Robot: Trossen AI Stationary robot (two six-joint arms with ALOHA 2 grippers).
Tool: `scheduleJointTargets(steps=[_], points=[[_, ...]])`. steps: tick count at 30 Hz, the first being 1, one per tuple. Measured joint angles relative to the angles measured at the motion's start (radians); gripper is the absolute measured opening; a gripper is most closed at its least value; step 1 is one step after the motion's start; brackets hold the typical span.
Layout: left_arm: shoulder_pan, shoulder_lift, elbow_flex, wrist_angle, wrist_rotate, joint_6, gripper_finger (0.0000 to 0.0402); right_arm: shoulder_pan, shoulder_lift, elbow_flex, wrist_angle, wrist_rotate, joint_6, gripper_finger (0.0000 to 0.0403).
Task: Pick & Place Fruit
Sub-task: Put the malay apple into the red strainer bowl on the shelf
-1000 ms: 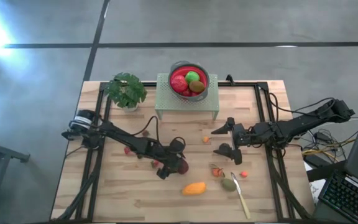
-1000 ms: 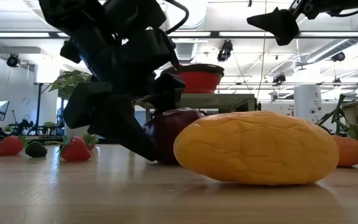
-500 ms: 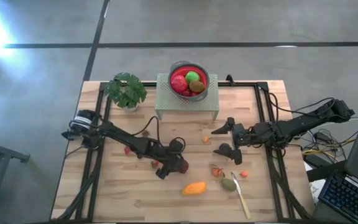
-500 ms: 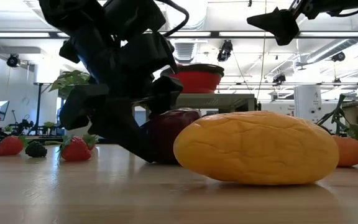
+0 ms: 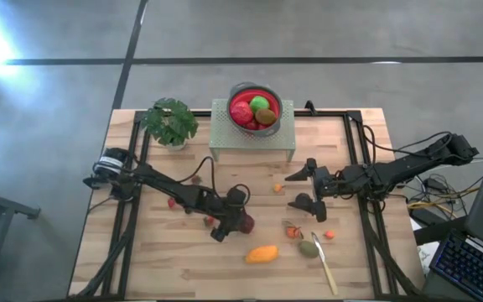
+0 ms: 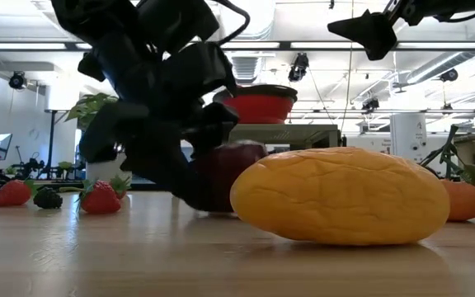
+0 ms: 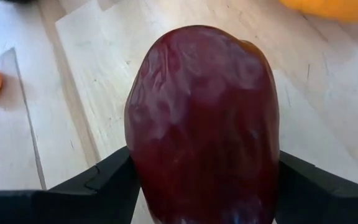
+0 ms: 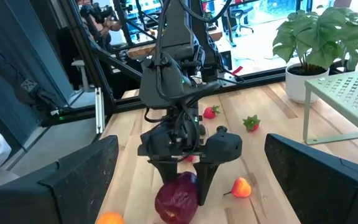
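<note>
While the pale wooden slatted worktop (image 5: 183, 260) carries scattered fruit, the left gripper (image 5: 235, 223) sits low near its middle, fingers apparently pinching the wrinkled maroon oval fruit (image 7: 202, 124). Farther right, the right gripper (image 5: 300, 189) hovers with fingers spread, holding nothing.

Two arms (image 5: 174, 191), one bowl (image 5: 255, 107), one potted plant (image 5: 169, 122), one utensil (image 5: 324, 262).
</note>
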Motion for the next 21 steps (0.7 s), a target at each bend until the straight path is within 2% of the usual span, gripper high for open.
scheduleJointTargets(steps=[3, 10, 21], points=[[0.009, -0.031, 0.000, -0.010, 0.003, -0.079, 0.0286, 0.000, 0.000, 0.000, 0.000, 0.000, 0.000, 0.0400], [0.037, -0.168, 0.027, -0.161, -0.007, -0.168, 0.0285, 0.000, 0.000, 0.000, -0.002, 0.000, 0.000, 0.0400], [0.046, -0.344, 0.016, -0.170, -0.036, -0.221, 0.0285, 0.000, 0.001, 0.000, -0.003, 0.000, 0.000, 0.0400]])
